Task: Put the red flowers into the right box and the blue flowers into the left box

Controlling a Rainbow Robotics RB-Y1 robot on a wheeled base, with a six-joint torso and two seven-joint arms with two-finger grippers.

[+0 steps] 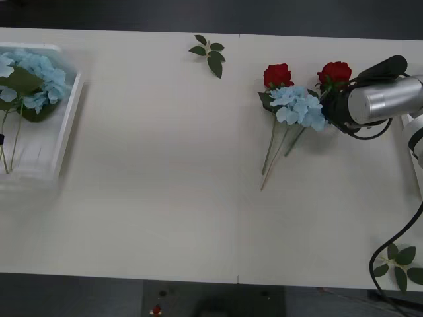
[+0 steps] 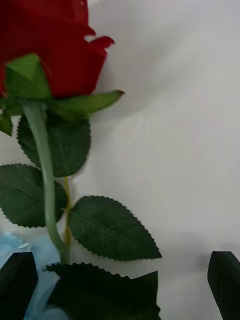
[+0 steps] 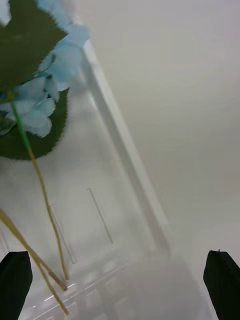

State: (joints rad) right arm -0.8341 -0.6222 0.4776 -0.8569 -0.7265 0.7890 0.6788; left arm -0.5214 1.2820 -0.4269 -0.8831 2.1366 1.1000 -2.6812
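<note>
In the front view the table (image 1: pixel 158 198) carries two red flowers: one rose (image 1: pixel 277 74) lies with its stem running toward the robot, and a second rose (image 1: pixel 335 71) lies just beside the right arm's silver wrist. One loose cluster of the blue flowers (image 1: pixel 299 105) rests between and partly over the two roses, touching both. The left box (image 1: pixel 66 132) sits at the table's left edge and holds more blue flowers (image 1: pixel 36 79); at least two clusters lie there, though the exact count is hard to tell. Two green leaf sprigs lie loose: one (image 1: pixel 209 53) near the far edge, one (image 1: pixel 398 263) at the near right corner. The right gripper itself is hidden behind the wrist here.

In the right wrist view the right gripper (image 2: pixel 122 285) hovers over the rose stem (image 2: pixel 47 190), its black fingertips (image 2: pixel 17 282) spread wide at the two corners, gripping nothing. One red head, several toothed leaves and a bit of pale blue petal show.

In the left wrist view the left gripper (image 3: pixel 117 285) hangs above the left box's rim (image 3: pixel 125 150), fingers (image 3: pixel 222 280) wide apart and empty. Blue petals (image 3: pixel 35 102) and thin stems lie inside on the ribbed bottom.
</note>
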